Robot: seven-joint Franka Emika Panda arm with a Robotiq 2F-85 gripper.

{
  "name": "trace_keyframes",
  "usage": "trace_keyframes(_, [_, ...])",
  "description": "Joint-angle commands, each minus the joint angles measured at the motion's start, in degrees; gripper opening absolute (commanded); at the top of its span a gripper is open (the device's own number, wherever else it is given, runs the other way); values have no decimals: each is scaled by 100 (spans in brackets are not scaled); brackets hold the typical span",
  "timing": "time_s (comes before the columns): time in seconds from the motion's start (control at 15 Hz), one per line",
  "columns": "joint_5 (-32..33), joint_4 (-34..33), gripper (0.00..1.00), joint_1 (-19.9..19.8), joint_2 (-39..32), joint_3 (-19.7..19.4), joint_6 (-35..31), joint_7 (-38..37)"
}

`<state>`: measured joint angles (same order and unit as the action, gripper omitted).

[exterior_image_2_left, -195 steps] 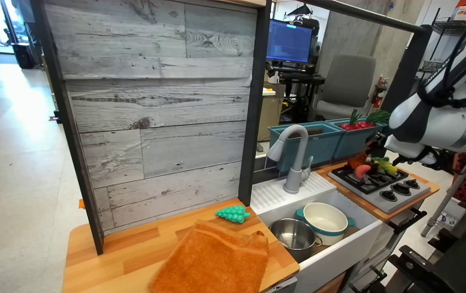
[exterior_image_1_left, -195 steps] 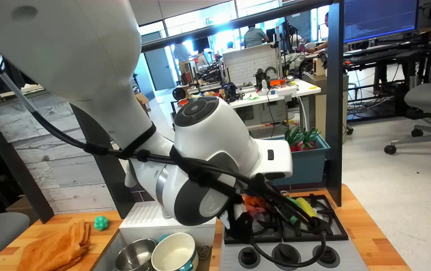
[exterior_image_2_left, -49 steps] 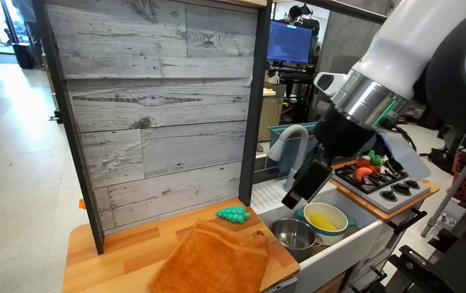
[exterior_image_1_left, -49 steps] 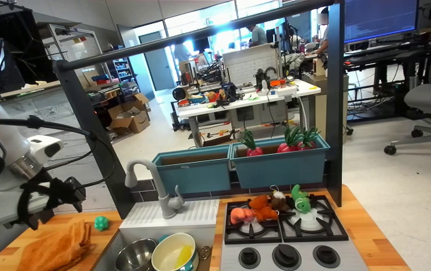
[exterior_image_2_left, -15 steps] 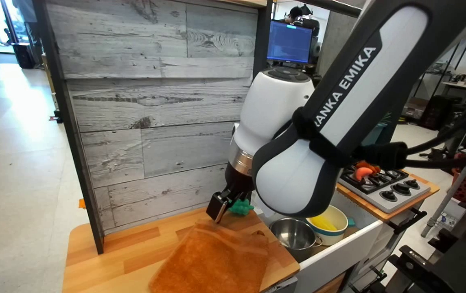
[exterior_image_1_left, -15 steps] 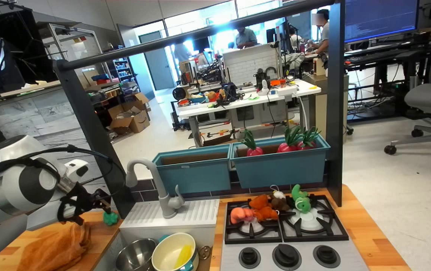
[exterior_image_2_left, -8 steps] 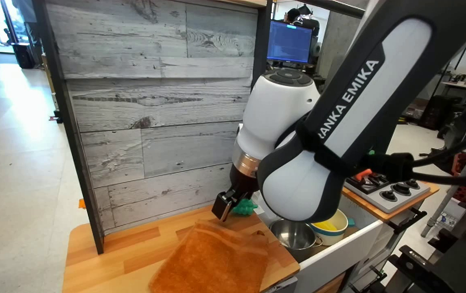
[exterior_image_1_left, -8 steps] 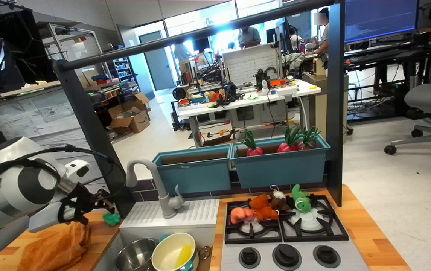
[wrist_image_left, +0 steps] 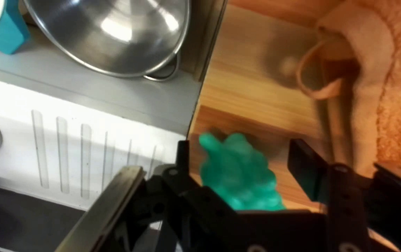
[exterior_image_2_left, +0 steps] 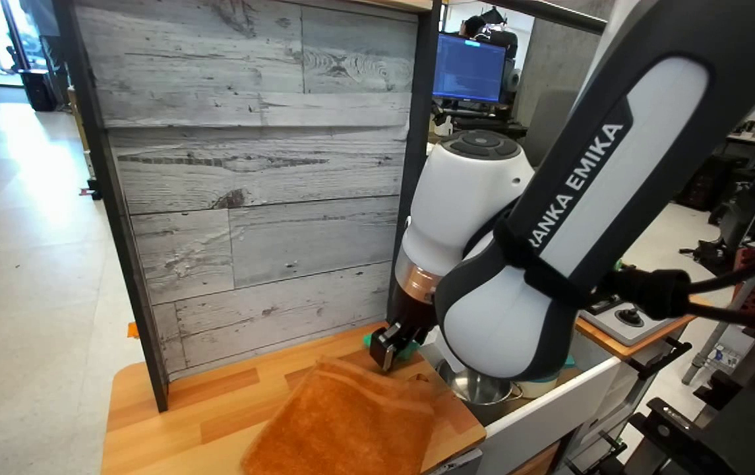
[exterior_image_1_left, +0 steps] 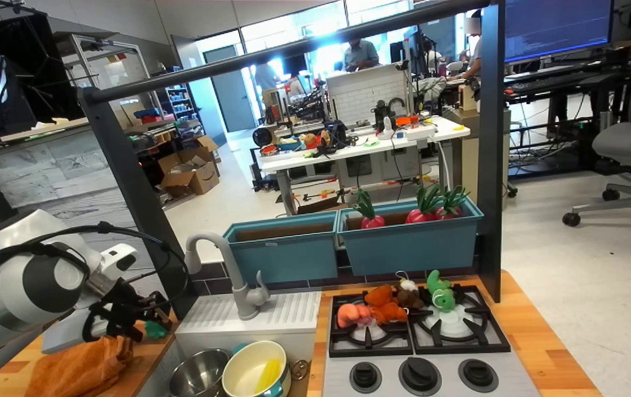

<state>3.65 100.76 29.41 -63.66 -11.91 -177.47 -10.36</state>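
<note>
The black two-fingered gripper (wrist_image_left: 241,159) stands spread — the knobbly green plastic grape bunch (wrist_image_left: 239,175) lies between its jaws, long axis slanting across their closing line.

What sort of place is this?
Probably a lab, partly mocked up as a kitchen: there's a robot arm, a stovetop and, farther back, a cluttered workbench.
</note>
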Motion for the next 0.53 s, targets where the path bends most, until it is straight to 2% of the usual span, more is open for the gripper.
trace_keyframes(0.0, [-151,68,42,-40,-45,41,30,-77])
trace_keyframes(0.27, [-183,94,13,-20,7,98,-12,-113])
trace_keyframes(0.33, [-177,93,18,-8,8,93,-31,-117])
trace_keyframes(0.4, [-169,93,47,2,15,74,-52,-114])
trace_keyframes(0.47, [-160,103,44,32,27,44,-82,-115])
